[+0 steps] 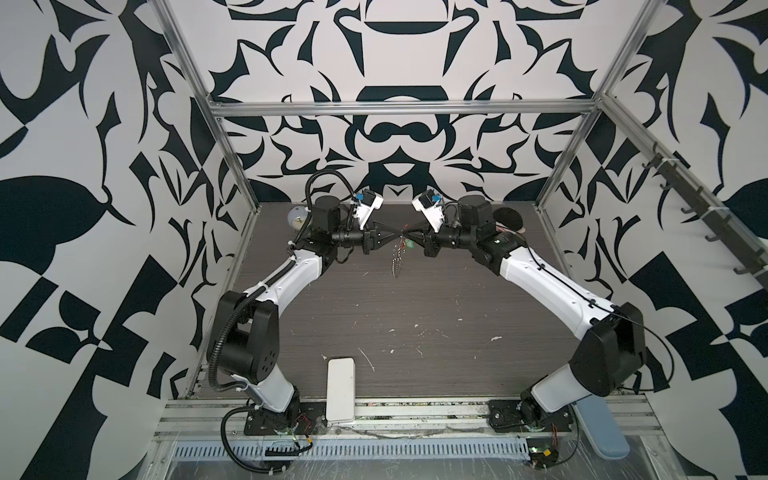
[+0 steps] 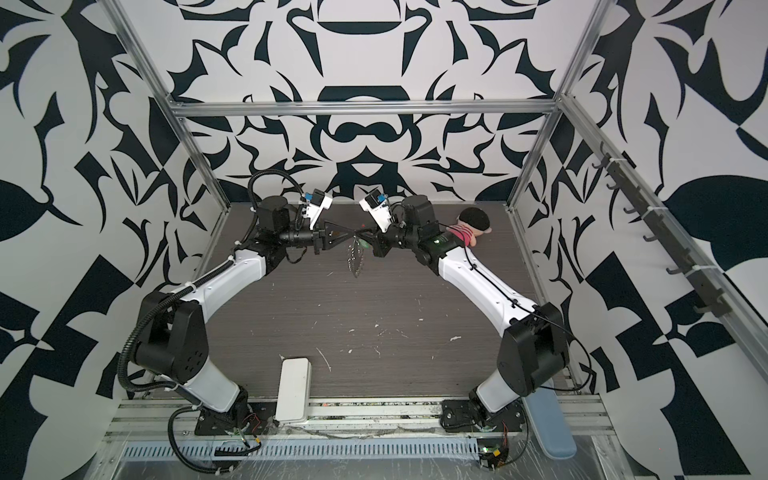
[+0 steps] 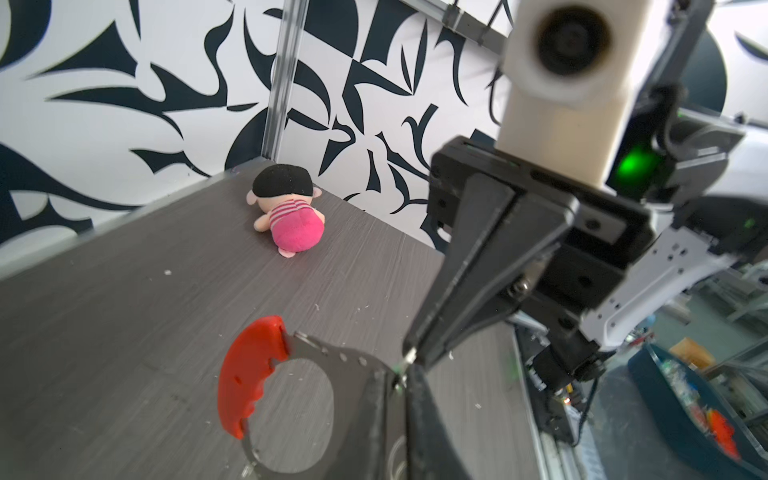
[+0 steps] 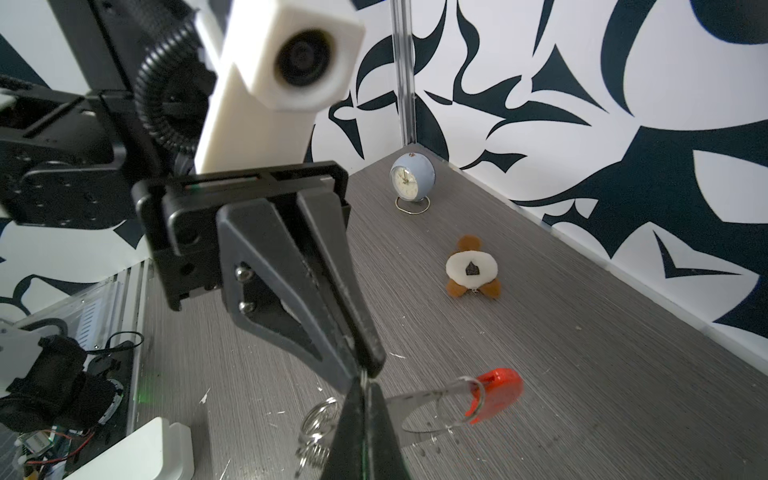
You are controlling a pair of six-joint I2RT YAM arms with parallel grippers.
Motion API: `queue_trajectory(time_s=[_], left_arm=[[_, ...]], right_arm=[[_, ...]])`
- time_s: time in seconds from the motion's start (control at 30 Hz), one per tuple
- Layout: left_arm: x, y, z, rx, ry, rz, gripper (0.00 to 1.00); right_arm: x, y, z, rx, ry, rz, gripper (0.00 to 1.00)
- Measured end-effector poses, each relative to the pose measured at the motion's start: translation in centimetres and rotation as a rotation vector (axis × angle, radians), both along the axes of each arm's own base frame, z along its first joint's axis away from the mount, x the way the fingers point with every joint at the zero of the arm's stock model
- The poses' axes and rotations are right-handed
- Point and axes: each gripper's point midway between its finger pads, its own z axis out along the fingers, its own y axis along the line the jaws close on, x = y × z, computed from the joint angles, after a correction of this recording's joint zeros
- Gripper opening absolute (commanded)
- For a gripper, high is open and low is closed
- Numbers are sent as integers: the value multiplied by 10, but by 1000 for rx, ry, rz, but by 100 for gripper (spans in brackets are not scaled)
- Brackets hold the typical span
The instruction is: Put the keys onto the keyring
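Note:
In both top views my two grippers meet tip to tip above the back middle of the table. The keyring (image 1: 397, 262) hangs under the tips as a chain of silver rings. Its red-orange bar (image 3: 245, 374) and flat silver band stick out sideways, and the bar (image 4: 496, 395) also shows in the right wrist view. My left gripper (image 3: 401, 380) is slightly open at a thin silver part of the keyring. My right gripper (image 4: 365, 388) is shut on the key; only a green edge shows between its fingers. The key's green head (image 1: 409, 245) sits just below the right tip.
A pink plush doll (image 2: 469, 226) lies at the back right. A small blue clock (image 4: 411, 178) stands at the back left with a white-and-brown plush (image 4: 471, 268) near it. A white box (image 1: 340, 388) rests at the front edge, and a blue pad (image 1: 602, 432) at the front right.

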Motion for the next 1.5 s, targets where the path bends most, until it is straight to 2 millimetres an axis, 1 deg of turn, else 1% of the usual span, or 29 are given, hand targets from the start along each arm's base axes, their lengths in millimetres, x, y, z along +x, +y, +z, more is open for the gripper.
queue_trajectory(time_s=[0.03,0.13,0.3,0.4,0.47,0.6,0.9,0.93,1.0,1.07,1.17,1.27,1.37,1.5], left_arm=[[0,0,0,-1,5,-1,10],[-2,-1,1,-5,6,-11,9],[-5,-1,6,-10,5,-32,15],[-6,-2,10,-15,2,-41,16],[-7,-2,11,-17,5,-48,14],[-11,-2,14,-24,13,-72,1],[-12,-1,16,-31,-1,-83,0],[-11,-1,16,-32,-8,-78,0],[-10,-1,15,-36,-17,-60,0],[-8,-1,15,-44,-16,-31,0],[-3,0,16,-78,-12,18,0],[3,1,20,-124,-5,70,0],[7,4,32,-189,-11,107,0],[9,7,55,-298,-39,120,0]], right_arm=[[-1,0,1,2,-3,0,0],[-2,-2,4,8,-8,-3,0],[-5,-2,8,25,-7,2,0],[-6,-1,12,37,-11,8,0],[-7,-1,13,41,-12,13,0],[-6,-2,15,50,-13,10,0],[-5,-1,17,66,5,5,0],[-5,-1,17,68,8,3,3],[-4,-2,16,71,25,-12,16],[-4,-3,16,75,43,-25,27],[-6,-10,18,102,78,-65,37],[-16,-23,19,146,108,-99,40],[-23,-31,19,192,126,-121,41],[-19,-35,11,227,158,-144,41]])
